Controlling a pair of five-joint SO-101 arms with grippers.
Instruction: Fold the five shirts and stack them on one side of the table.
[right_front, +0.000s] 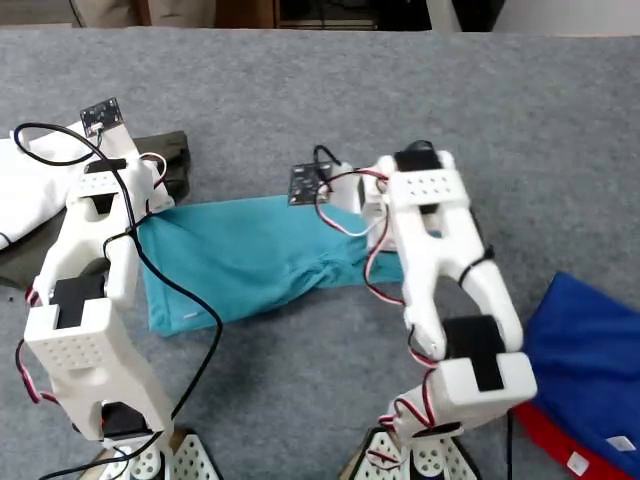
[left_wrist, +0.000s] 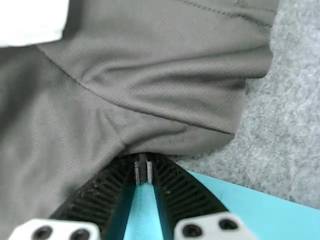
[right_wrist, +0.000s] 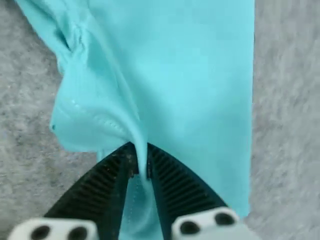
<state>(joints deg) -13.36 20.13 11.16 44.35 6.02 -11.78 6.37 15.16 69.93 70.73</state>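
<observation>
1. Grey, carpet-like cloth covers the counter (right_front: 300, 80), and the teal shirt (right_front: 250, 255) is laid in its middle, between the two arms.
2. The step in hand is judged to be a fold of this teal shirt: it lies as a narrowed band (a first fold seems to be done) and it is held at its right end.
3. The left jaws are closed together with no teal cloth between them, at the far left corner of the band, just beside the dark shirt (left_wrist: 150, 75); the grasp is judged not to be on the teal shirt.
4. The right jaws are clamped on a pinched ridge of the teal shirt (right_wrist: 200, 75) at its right end.
5. The long axis of the band runs from side to side across the counter, slightly slanted, with the right end a little farther from the arm bases. Which end is the collar cannot be told.
6. For the next move, a new grip on the teal shirt with the right jaws is called for, with the left jaws kept still, so that the dark shirt is not dragged along.
7. The white shirt (right_front: 30, 190) lies at the left edge, and the blue shirt (right_front: 590, 350) at the right is judged to be waiting.
</observation>
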